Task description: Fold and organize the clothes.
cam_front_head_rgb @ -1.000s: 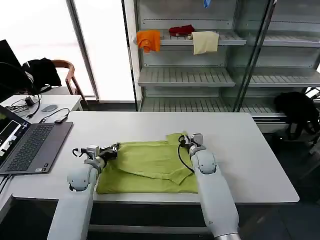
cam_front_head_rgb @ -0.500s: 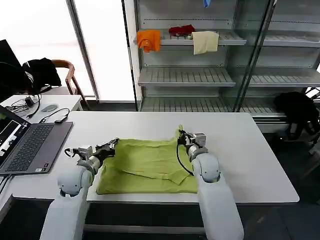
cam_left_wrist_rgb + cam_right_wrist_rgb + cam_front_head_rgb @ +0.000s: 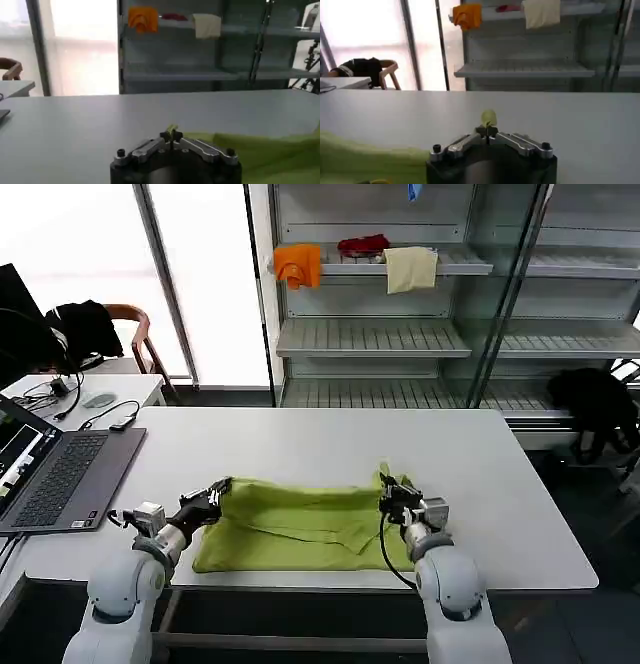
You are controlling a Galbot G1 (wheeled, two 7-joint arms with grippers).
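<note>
Both arms are low over the near half of the white rectangular table [image 3: 300, 439], and the lime-green short-sleeved T-shirt of thin soft fabric [image 3: 300, 524] lies between them, stretched sideways and partly doubled over itself. The left gripper [image 3: 215, 489] sits at the shirt's far left corner with its fingers pinched right together on a fold of the green cloth. From the left wrist camera, the left gripper [image 3: 171, 136] shows its two metal fingers meeting at the tips, a small nub of green fabric caught there, and the rest of the T-shirt [image 3: 260, 152] trails away across the tabletop [image 3: 75, 130].

Over on the other side, the right gripper [image 3: 393, 489] holds the far right corner the same way, tips closed tight. The right wrist view confirms it: the right gripper [image 3: 489, 131] is clamped on a little tuft of the lime-green cloth poking up above the fingertips, and more of the T-shirt [image 3: 365, 160] lies flat on the table [image 3: 570, 125] beside it.

The pinched far edge is lifted slightly off the surface, and the near edge of the shirt rests close to the table's front edge. An open grey laptop [image 3: 60, 474] sits at the table's left end, well apart from the shirt. Behind the table stands a metal shelf unit [image 3: 400, 334] holding orange, red and cream cloths.
</note>
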